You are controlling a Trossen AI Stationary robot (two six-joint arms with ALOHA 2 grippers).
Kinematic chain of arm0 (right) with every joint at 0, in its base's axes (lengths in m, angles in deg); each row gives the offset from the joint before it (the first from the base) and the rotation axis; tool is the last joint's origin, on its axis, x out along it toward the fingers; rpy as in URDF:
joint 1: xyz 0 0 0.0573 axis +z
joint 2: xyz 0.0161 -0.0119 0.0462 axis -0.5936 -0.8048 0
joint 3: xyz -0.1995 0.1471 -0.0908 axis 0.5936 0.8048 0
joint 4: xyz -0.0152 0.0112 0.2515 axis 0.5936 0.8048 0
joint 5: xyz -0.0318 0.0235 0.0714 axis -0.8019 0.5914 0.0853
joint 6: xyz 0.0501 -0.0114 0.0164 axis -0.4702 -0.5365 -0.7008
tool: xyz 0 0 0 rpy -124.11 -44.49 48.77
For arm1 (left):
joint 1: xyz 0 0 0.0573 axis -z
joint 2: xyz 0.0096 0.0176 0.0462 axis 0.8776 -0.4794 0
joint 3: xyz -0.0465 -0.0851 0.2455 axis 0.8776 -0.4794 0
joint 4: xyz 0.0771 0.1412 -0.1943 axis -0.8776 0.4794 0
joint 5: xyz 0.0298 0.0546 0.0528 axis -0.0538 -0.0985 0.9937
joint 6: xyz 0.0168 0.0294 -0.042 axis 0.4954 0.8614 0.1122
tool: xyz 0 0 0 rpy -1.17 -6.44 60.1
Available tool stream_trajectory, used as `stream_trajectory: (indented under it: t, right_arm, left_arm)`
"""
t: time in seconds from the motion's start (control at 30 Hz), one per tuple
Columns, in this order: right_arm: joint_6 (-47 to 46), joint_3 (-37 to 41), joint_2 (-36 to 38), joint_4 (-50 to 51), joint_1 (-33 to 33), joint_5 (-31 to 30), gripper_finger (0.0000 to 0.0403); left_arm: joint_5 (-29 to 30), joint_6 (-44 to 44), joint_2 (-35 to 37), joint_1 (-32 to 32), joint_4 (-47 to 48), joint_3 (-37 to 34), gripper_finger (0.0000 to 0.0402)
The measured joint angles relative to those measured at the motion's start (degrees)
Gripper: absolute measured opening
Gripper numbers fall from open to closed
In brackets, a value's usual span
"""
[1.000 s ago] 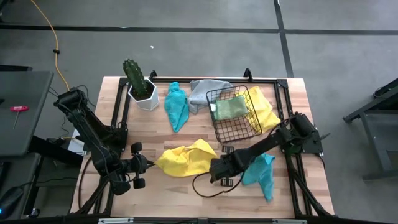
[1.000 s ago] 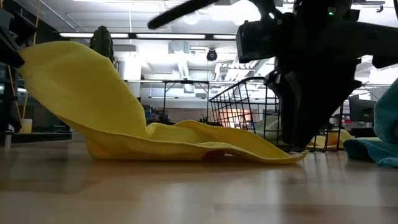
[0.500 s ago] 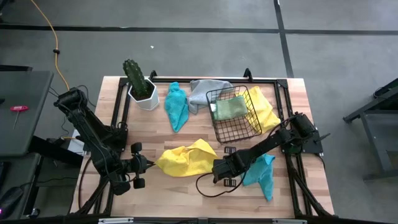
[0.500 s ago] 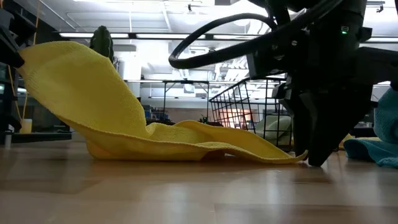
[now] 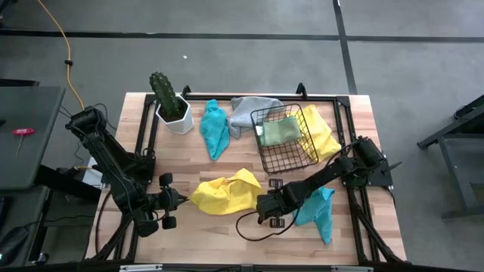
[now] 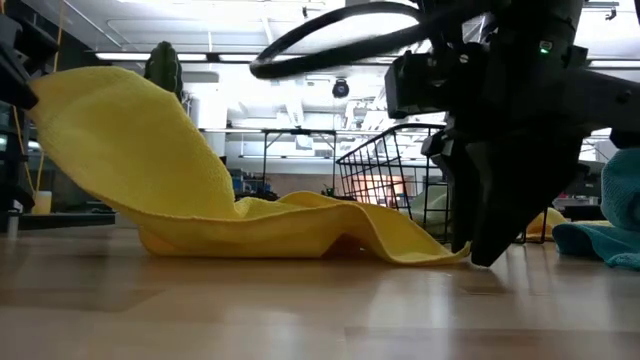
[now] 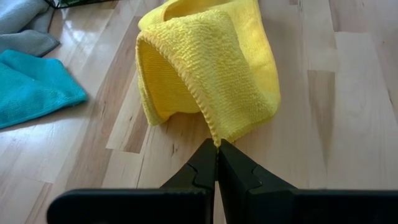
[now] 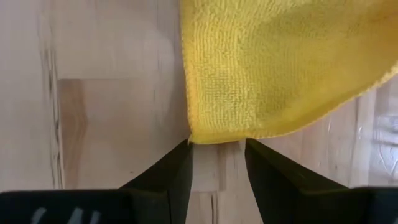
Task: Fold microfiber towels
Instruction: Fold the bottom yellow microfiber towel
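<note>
Right pincer (image 5: 262,213), jaws apart, has edged back onto the yellow towel's (image 5: 224,193) low corner at lower centre of the table (image 5: 189,234). Left pincer (image 7: 217,151) stays clamped on the opposite, lifted corner; a second grip looks imminent for spreading.

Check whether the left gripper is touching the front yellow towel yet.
Touching. The left wrist view shows the left gripper shut on the edge of the yellow towel, lifting that corner off the table.
</note>
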Motion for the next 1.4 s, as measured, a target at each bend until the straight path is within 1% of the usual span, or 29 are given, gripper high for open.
stream_trajectory:
  t: [0.2, 0.53, 0.7, 0.8, 0.9, 1.13, 1.4]
  right_arm:
    - [-0.5, -0.8, 0.0, 1.5, 0.3, 0.0, 0.0138]
    - [0.9, -1.1, 0.0, 1.0, 2.1, -0.7, 0.0138]
    - [0.9, -0.7, 0.0, 0.4, 2.0, -3.1, 0.0138]
    - [0.9, -0.7, 0.0, 0.0, 2.0, -3.3, 0.0137]
    - [0.9, -0.7, 0.0, 0.3, 2.0, -3.1, 0.0127]
    - [-1.1, -0.7, 0.0, 0.5, 2.0, -2.6, 0.0087]
    - [-2.4, -0.8, -1.4, 0.5, 2.0, -2.4, 0.0083]
  left_arm:
    - [-0.1, 0.0, 0.0, 0.0, 0.2, 0.0, 0.0001]
    - [-0.2, 0.0, 0.0, 0.0, 0.1, 0.0, 0.0001]
    - [-0.2, 0.0, 0.0, 0.0, 0.1, 0.0, 0.0001]
    - [-0.3, 0.0, 0.0, 0.0, 0.1, 0.0, 0.0001]
    - [-0.3, 0.0, 0.0, 0.0, 0.1, 0.0, 0.0001]
    - [-0.5, 0.0, 0.0, 0.0, 0.1, 0.0, 0.0001]
    - [-2.1, 0.0, 0.0, 0.0, 0.1, 0.0, 0.0001]
